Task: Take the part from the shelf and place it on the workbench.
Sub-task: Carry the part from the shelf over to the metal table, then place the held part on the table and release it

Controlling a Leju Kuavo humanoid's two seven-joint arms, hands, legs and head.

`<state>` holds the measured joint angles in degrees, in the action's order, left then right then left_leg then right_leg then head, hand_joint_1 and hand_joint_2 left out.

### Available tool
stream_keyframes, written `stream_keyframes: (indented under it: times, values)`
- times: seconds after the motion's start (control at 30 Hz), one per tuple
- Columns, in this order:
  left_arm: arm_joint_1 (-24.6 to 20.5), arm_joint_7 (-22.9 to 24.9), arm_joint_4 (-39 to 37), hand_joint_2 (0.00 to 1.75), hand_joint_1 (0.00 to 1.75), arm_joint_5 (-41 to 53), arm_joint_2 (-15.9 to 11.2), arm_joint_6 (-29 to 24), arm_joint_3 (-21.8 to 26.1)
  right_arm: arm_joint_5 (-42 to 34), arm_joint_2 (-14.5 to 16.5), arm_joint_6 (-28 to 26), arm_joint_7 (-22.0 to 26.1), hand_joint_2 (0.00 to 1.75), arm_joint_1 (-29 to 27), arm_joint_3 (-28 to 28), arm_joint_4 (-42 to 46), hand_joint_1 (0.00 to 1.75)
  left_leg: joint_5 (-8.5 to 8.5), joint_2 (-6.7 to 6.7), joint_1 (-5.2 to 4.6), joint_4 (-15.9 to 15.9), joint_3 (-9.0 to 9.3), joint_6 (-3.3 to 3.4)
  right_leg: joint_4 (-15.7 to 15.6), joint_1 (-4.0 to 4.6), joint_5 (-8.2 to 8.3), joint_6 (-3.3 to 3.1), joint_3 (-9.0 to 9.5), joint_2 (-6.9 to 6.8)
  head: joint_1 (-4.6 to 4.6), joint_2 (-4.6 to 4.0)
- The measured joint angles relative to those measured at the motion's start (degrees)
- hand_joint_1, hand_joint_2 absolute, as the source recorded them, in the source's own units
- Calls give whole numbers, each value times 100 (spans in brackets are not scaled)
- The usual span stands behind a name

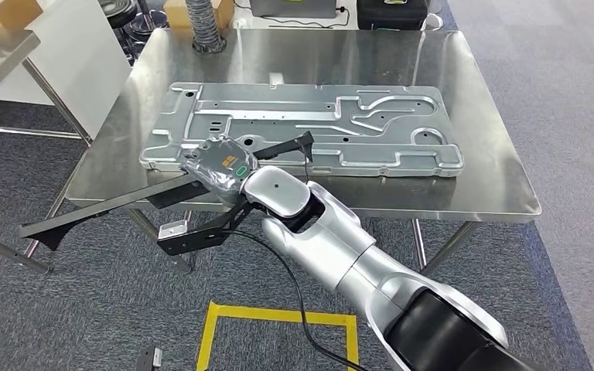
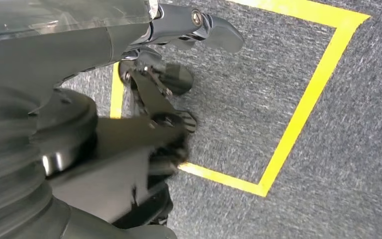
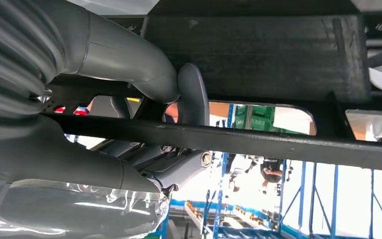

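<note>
We see the left hand [image 2: 174,74] hanging over the carpet [image 2: 298,179], fingers loosely spread, holding nothing. Our right hand [image 1: 218,170] grips the black part [image 1: 108,209], which juts left of it past the bench [image 1: 479,185] edge.

- A factory workshop: a steel bench [image 1: 479,185] carries a large stamped metal panel [image 1: 302,127].
- Grey carpet floor [image 1: 580,100] bears yellow tape [image 1: 278,315].
- Blue racks [image 3: 323,209] stand behind; a ribbed hose [image 1: 205,27] hangs nearby.
</note>
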<state>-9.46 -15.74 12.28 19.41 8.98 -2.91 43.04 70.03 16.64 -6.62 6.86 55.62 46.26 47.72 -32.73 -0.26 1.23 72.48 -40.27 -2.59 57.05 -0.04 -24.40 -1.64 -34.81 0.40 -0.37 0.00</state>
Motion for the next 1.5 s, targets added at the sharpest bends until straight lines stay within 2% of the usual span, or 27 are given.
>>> stream_keyframes:
  times: [0.03,0.07,0.13,0.2,0.3,0.37,0.4,0.47,0.5,0.53,0.57,0.6,0.63,0.7,0.73,0.83,0.9,1.0,1.03,1.07,1.1,1.17,1.23,1.33,1.4,1.43,1.5]
  values:
    - [3,2,0,175,0,-1,0,-1,0,5,-16,-2,-26,175,-4,-25,-20,175,22,0,0,160,-121,-6,5,5,-16,-2,14,5,1,0]
    - [4,4,1,175,0,-1,0,-3,0,12,-35,-5,-52,175,-4,-59,-41,175,158,0,0,92,-132,-3,12,7,-34,2,34,12,-1,0]
    - [2,3,1,175,0,-4,-1,-5,0,34,-78,-20,-80,175,10,-148,-81,175,626,2,-1,-623,138,28,30,9,-87,27,91,22,1,0]
    - [-5,-3,1,175,0,-9,-2,-5,0,68,-123,-56,-93,175,36,-246,-122,175,878,1,-23,-1256,416,82,58,30,-129,69,106,29,3,0]
    - [-11,-12,0,175,0,-14,-1,-2,1,121,-203,-89,-152,175,65,-412,-191,175,844,-14,-40,-1415,483,180,66,46,-147,145,82,29,7,0]
    - [-8,-14,1,175,0,-22,1,0,3,149,-265,-102,-170,175,93,-552,-239,175,849,-16,-16,-1450,510,239,197,39,-247,208,35,20,14,0]
    - [-13,-16,1,175,0,-26,2,3,5,165,-298,-114,-170,175,119,-628,-266,175,851,-13,-3,-1467,525,267,422,32,-370,239,-71,17,18,0]
    - [-20,-20,2,175,0,-26,2,16,6,190,-373,-142,-171,175,167,-767,-333,175,840,-10,-2,-1471,537,303,1175,6,-694,283,-460,12,29,0]
    - [-19,-22,1,175,0,-26,2,23,7,201,-415,-155,-171,175,180,-831,-379,175,832,-11,-3,-1469,543,311,1549,-8,-807,299,-671,9,28,0]
    - [-14,-22,1,175,0,-26,2,29,9,209,-456,-161,-171,175,186,-891,-434,175,821,-15,-3,-1464,553,315,1758,-20,-817,307,-810,5,29,0]
    - [-8,-19,0,175,0,-26,2,33,11,216,-493,-164,-170,175,191,-949,-490,175,807,-20,-3,-1457,566,314,1745,-29,-714,308,-843,1,30,0]
    - [-4,-9,0,175,0,-26,2,36,14,224,-523,-168,-165,175,203,-1005,-546,175,788,-26,-3,-1446,584,307,1490,-36,-508,300,-760,-4,30,0]
    - [0,5,0,175,0,-22,2,36,16,231,-545,-172,-158,175,223,-1060,-596,175,765,-31,-3,-1436,601,294,1070,-38,-253,282,-591,-7,30,-1]
    - [1,32,0,175,0,-10,2,36,17,243,-572,-183,-140,175,278,-1155,-692,175,723,-33,-21,-1419,618,252,350,-18,51,240,-279,-10,28,-1]
    - [2,33,0,175,0,-5,1,41,17,254,-581,-189,-132,175,300,-1197,-754,175,711,-32,-30,-1419,620,226,180,-4,91,221,-207,-8,26,-1]
    - [8,20,1,175,0,-8,-4,44,25,307,-605,-204,-119,175,323,-1308,-994,175,687,-29,-39,-1449,650,136,92,-2,74,146,-163,-6,25,0]
    - [9,20,2,175,0,-10,-10,13,30,331,-609,-225,-124,175,340,-1366,-1132,175,557,-14,-38,-1266,600,76,34,-34,74,83,-97,-11,10,-1]
    - [9,16,2,175,0,-14,-24,-8,34,337,-607,-269,-126,175,369,-1421,-1319,175,85,-2,-30,-170,69,15,15,-21,45,24,-38,-15,-11,-1]
    - [11,8,2,175,0,-19,-29,-5,38,337,-607,-273,-124,175,370,-1437,-1382,175,4,-2,-30,150,-114,7,16,-10,34,14,-26,-13,-11,0]
    - [12,-2,2,175,0,-25,-33,-2,44,337,-607,-275,-122,175,370,-1454,-1447,175,43,-2,-30,261,-205,10,18,1,21,9,-12,-10,-11,0]
    - [12,-12,2,175,0,-32,-35,1,53,339,-607,-280,-121,175,371,-1467,-1501,175,197,-2,-30,130,-177,23,21,10,7,9,7,-6,-11,0]
    - [10,-28,2,175,0,-43,-42,1,80,347,-605,-307,-121,175,382,-1488,-1584,175,662,-1,-38,-645,139,84,28,28,-35,21,60,3,-10,0]
    - [7,-38,2,175,0,-58,-48,1,111,356,-604,-360,-134,175,406,-1516,-1652,175,894,1,-64,-1285,431,150,45,54,-69,56,78,12,-9,-1]
    - [17,-43,2,175,0,-79,-48,1,133,384,-606,-409,-172,175,433,-1571,-1745,175,870,-2,-77,-1456,509,222,49,64,-90,135,62,7,-6,0]
    - [26,-34,2,175,0,-80,-38,1,138,409,-610,-438,-216,175,456,-1611,-1795,175,883,-2,-49,-1509,547,279,191,58,-202,200,7,-1,8,-1]
    - [26,-23,2,175,0,-80,-32,1,138,418,-613,-459,-241,175,473,-1628,-1815,175,888,0,-33,-1531,566,305,420,50,-331,232,-103,-3,18,-1]
    - [33,5,2,175,0,-77,-23,-3,138,437,-627,-497,-276,175,492,-1657,-1855,175,876,1,-34,-1533,573,337,1195,11,-660,289,-506,-4,36,-1]
